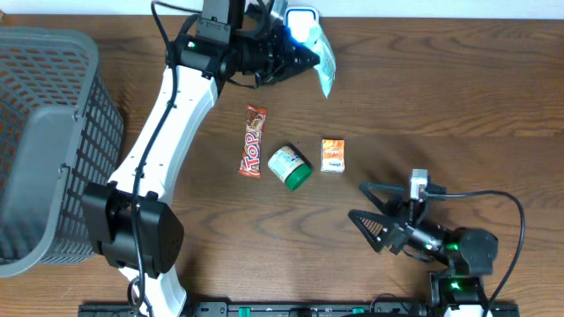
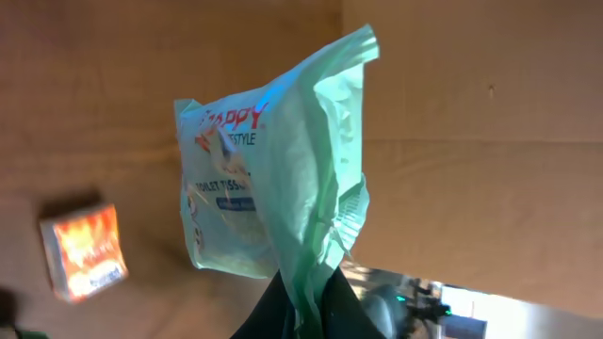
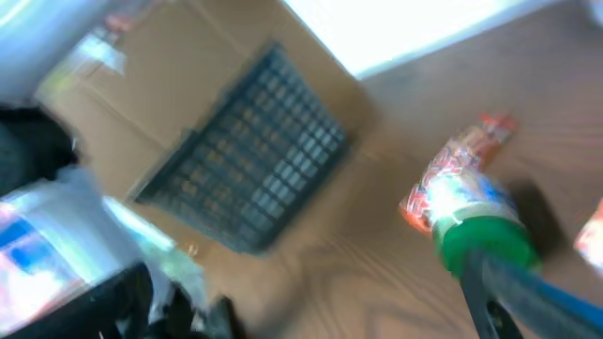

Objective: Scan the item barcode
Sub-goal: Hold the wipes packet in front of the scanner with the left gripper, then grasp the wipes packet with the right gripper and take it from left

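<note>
Basket (image 1: 44,132) at worktop's left edge, likely for scanned goods. Toilet tissue pack (image 1: 322,62) pinched by its seam in clenched left gripper (image 1: 308,60), raised near back edge, probably to present its barcode. Candy bar (image 1: 254,141), green-lidded tub (image 1: 289,167), orange carton (image 1: 332,155) waiting mid-worktop. Right gripper (image 1: 374,216) spread wide, empty, near front edge.

Right wrist feed is heavily smeared. A dark grid-walled basket (image 3: 250,151) sits tilted in the middle of the frame on the brown wooden table (image 3: 358,273). At right there's a jar (image 3: 476,221) with a green lid, and a red-orange candy bar (image 3: 452,160) just behind it. An orange box (image 3: 592,231) is cut off by the right edge. One dark finger (image 3: 528,297) crosses the lower right corner, below the jar. At far left I see a white-and-blue blur (image 3: 47,235), too soft to name.
</note>
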Controlling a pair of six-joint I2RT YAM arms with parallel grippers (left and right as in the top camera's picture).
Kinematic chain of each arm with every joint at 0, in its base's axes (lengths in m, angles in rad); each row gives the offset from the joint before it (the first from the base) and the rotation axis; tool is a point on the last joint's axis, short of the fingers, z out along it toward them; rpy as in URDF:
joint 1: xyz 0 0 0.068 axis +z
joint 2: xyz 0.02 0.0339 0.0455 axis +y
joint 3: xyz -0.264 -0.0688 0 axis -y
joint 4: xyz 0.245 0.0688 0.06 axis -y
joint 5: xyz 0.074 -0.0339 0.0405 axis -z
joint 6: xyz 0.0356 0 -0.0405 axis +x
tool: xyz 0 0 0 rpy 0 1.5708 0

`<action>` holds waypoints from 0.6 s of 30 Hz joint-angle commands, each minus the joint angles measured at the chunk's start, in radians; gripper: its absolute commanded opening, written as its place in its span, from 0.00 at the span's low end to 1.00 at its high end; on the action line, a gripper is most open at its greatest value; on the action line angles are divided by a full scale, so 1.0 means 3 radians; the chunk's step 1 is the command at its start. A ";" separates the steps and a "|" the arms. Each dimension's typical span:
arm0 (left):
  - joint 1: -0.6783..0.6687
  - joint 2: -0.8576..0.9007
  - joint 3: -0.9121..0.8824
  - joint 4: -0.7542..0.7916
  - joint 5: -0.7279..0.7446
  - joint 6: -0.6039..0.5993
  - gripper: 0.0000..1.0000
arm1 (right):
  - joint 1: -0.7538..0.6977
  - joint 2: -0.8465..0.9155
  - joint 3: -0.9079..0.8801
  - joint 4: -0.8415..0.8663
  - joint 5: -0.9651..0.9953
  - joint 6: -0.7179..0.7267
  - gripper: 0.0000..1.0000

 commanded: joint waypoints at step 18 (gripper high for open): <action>-0.0057 -0.0006 0.0037 -0.0219 0.0193 -0.0984 0.07 | 0.0692 0.0197 0.1649 -0.2580 0.3146 -0.2276 0.99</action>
